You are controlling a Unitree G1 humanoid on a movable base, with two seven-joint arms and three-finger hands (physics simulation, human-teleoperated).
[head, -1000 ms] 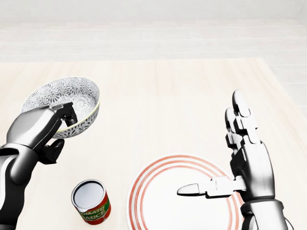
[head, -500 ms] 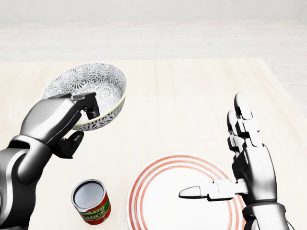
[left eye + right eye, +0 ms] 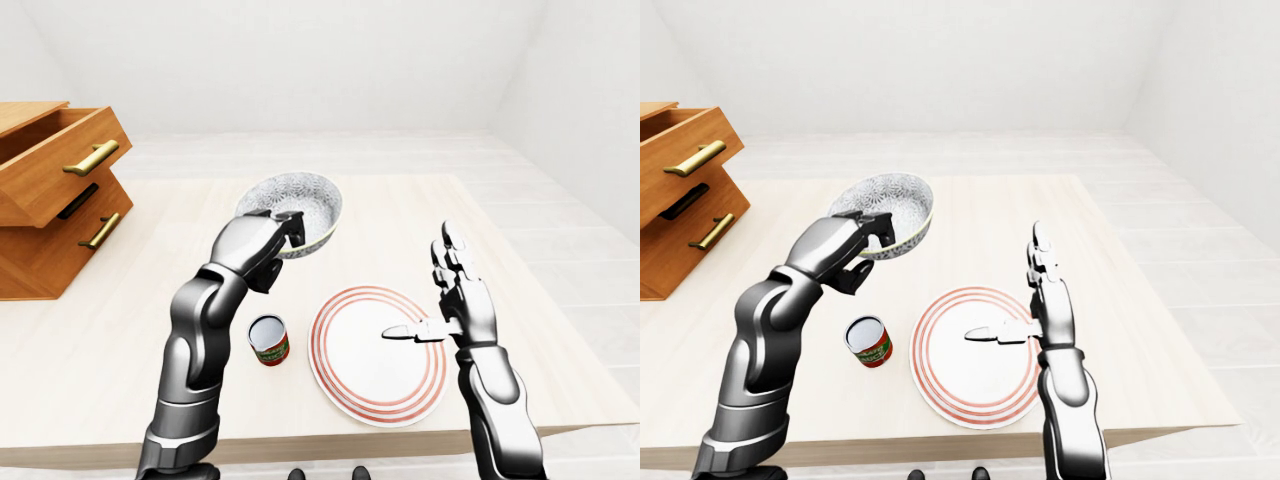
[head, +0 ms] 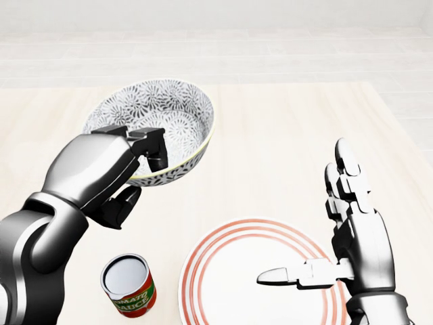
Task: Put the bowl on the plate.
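Transport step, mid-carry. Gripping the patterned bowl (image 4: 172, 115) with the left hand (image 4: 108, 169): fingers (image 4: 152, 139) clamped over the rim at its 7 o'clock, thumb tucked below, lifted clear of the table (image 4: 270, 149) by the look of it, and tipped slightly. Hovering it at roughly 10 o'clock of the red-ringed plate (image 4: 203, 267), not yet above it. Holding the right hand (image 4: 355, 247) released, fingers straight up, thumb stuck out over the plate's 3 o'clock side, touching nothing. Next: carry toward 4 o'clock in the head view until centred on the plate, level out, lower, then let go. Probably need to pull that right thumb away first, since it sits in the likely landing path. Also pass clear of the tomato sauce can (image 4: 128, 284) at the plate's 9 o'clock. Versus a second ago: moved the bowl from the head view's 9 o'clock edge toward the middle, closer to the plate. Left plate, can and right hand about where they were, so no camera shift.
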